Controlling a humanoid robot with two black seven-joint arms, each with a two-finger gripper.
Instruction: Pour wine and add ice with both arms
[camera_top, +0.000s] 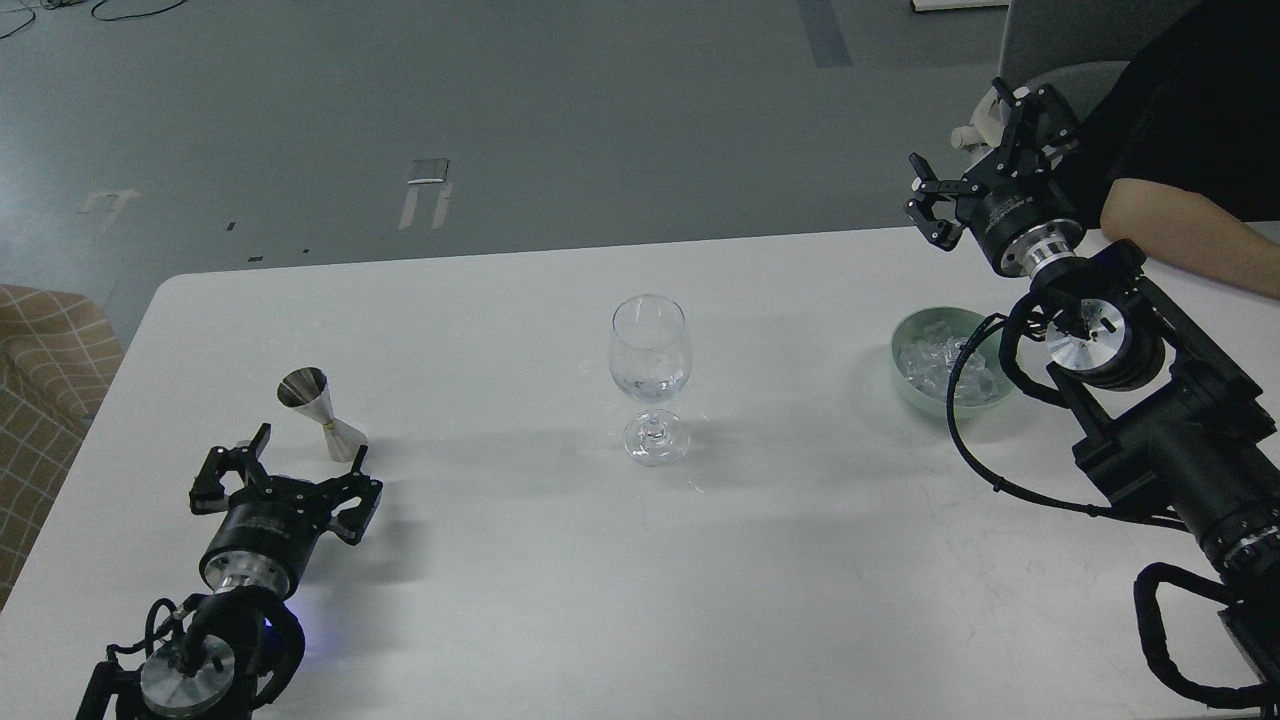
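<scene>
A clear stemmed wine glass (650, 378) stands upright at the table's middle, with a little clear content in its bowl. A steel jigger (318, 412) stands upright at the left. My left gripper (283, 478) is open and empty, just in front of the jigger and apart from it. A pale green bowl (905, 372) at the right holds several pieces of ice (925, 362). My right gripper (990, 150) is open and empty, raised beyond the bowl past the table's far edge.
The white table (560, 560) has its far edge running across the upper view. A person's bare forearm (1190, 235) rests on the far right corner, close to my right arm. A checked chair (45, 370) stands off the left edge.
</scene>
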